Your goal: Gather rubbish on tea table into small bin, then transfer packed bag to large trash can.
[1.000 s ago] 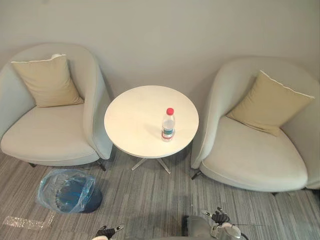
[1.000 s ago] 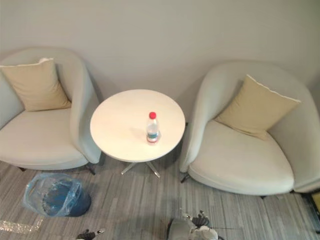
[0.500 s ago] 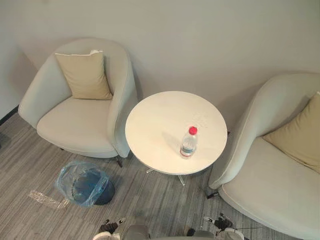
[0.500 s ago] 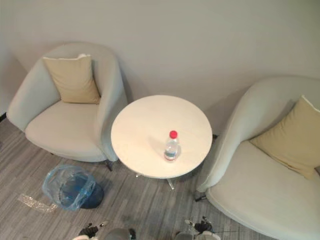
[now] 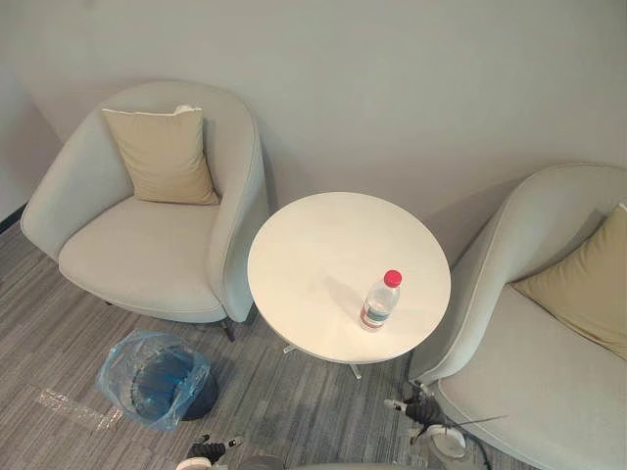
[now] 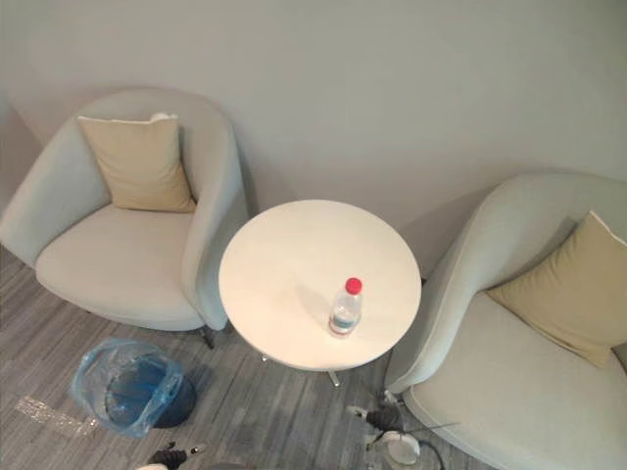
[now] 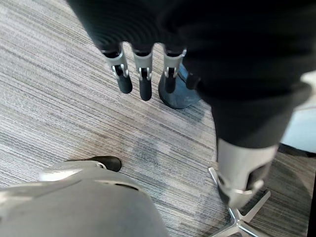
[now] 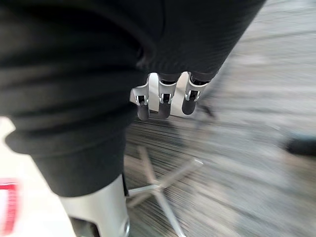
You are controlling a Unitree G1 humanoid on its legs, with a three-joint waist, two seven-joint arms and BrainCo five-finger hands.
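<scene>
White table (image 5: 313, 255), red-capped bottle (image 5: 378, 302), blue bin (image 5: 157, 377), grey striped carpet (image 5: 49, 323).

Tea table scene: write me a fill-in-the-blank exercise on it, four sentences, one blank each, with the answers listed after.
1. The bottle on the round table has a ____ cap.
2. The small bin stands on the ____, near the left armchair.
3. That armchair holds a beige ____.
4. The left robot hand and the right robot hand hang with straight fingers, holding ____.
Missing words: red; floor; cushion; nothing.
</scene>
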